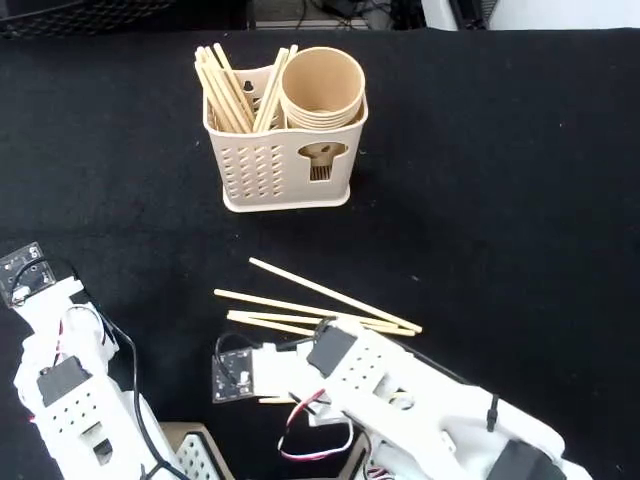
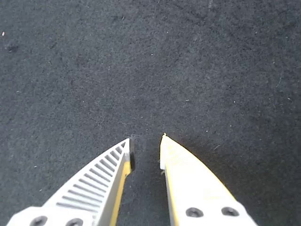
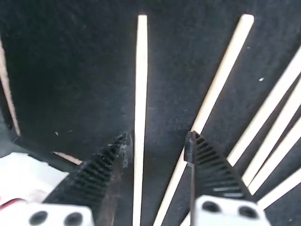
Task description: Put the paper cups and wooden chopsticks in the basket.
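A cream perforated basket (image 1: 285,175) stands at the back of the table. Stacked paper cups (image 1: 322,90) fill one compartment and several wooden chopsticks (image 1: 225,85) stand in the other. Several loose chopsticks (image 1: 320,310) lie fanned on the black cloth in front of it. My right gripper (image 3: 156,139) is open low over them. One chopstick (image 3: 139,94) runs between its fingers, and a second chopstick (image 3: 221,80) passes by one fingertip. More chopsticks (image 3: 277,117) lie beside that. My left gripper (image 2: 146,140) is slightly open over bare cloth, holding nothing.
The left arm (image 1: 60,380) sits at the table's front left corner and the right arm (image 1: 420,400) at the front centre. One chopstick end (image 1: 272,400) pokes out under the right arm. The black cloth (image 1: 500,200) covers the table.
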You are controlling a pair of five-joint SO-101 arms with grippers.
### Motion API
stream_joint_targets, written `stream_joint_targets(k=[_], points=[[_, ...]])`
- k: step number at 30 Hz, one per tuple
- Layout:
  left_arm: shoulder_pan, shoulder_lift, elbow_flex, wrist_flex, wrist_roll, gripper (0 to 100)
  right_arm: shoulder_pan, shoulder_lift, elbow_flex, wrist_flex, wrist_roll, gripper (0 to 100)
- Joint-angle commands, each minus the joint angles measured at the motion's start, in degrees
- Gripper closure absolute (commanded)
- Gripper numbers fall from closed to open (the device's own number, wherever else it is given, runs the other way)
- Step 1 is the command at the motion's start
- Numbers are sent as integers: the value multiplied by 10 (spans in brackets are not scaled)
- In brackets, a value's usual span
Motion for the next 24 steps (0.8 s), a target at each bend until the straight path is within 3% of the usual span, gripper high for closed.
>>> stream_joint_targets(k=[1,10,15,20,24], points=[[1,-6,-10,-7,1,880,35,1,12,-29,8,783],[1,-6,-10,-7,1,880,154,1,13,-64,68,786],[1,-6,-10,-9,1,880,134,-2,27,-39,68,792],[1,-6,-10,-10,1,880,112,-2,17,-34,65,993],[1,-6,-10,-10,1,880,113,-2,-6,-33,65,988]])
